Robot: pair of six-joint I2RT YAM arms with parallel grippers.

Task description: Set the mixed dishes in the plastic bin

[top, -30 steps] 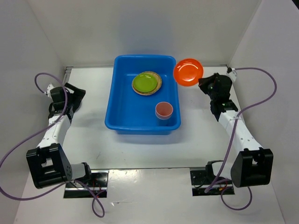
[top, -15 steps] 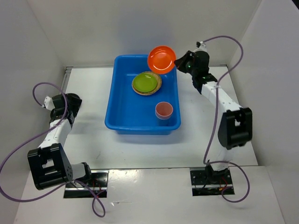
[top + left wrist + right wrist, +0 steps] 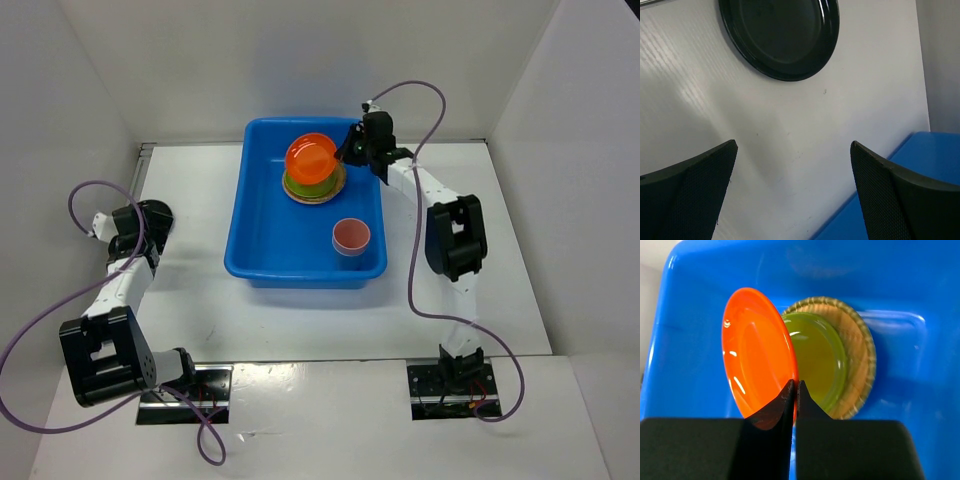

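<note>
The blue plastic bin stands mid-table. Inside it a lime-green plate lies on a tan woven plate, with a reddish-pink cup near the bin's front right corner. My right gripper is shut on the rim of the orange plate, which hangs tilted on edge over the green plate. A glossy black plate lies on the table ahead of my left gripper, which is open, holds nothing, and hovers short of the plate.
White walls close in the table at the back and both sides. A corner of the bin shows at the right of the left wrist view. Purple cables loop from both arms; the right arm stretches along the bin's right side.
The right arm has swung left, carrying the orange plate from outside the bin's right rim to above the green plate inside. The left arm shifted only slightly.
</note>
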